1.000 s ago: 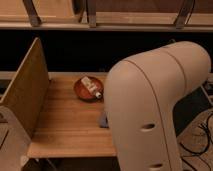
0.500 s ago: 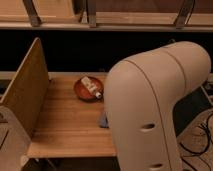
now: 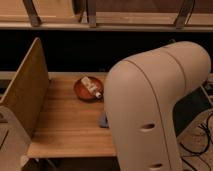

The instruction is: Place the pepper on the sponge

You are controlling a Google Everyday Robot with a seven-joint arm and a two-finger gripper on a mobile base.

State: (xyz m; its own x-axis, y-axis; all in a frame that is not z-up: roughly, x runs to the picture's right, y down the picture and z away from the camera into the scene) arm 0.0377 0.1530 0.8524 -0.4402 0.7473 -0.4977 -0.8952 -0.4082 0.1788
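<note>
My arm's big beige housing [image 3: 150,107] fills the right half of the camera view and covers much of the wooden table [image 3: 70,125]. The gripper is not in view; it lies somewhere behind or beyond that housing. No pepper shows. A small blue-grey flat corner [image 3: 103,121], possibly the sponge, pokes out from behind the arm's left edge, resting on the table. Farther back sits a reddish-brown bowl [image 3: 85,92] with a pale, elongated object [image 3: 92,87] lying in it.
A tall wooden side panel [image 3: 25,95] stands along the table's left edge. Behind the table is a dark gap under a shelf with metal brackets [image 3: 33,12]. Cables [image 3: 202,135] lie on the floor at right.
</note>
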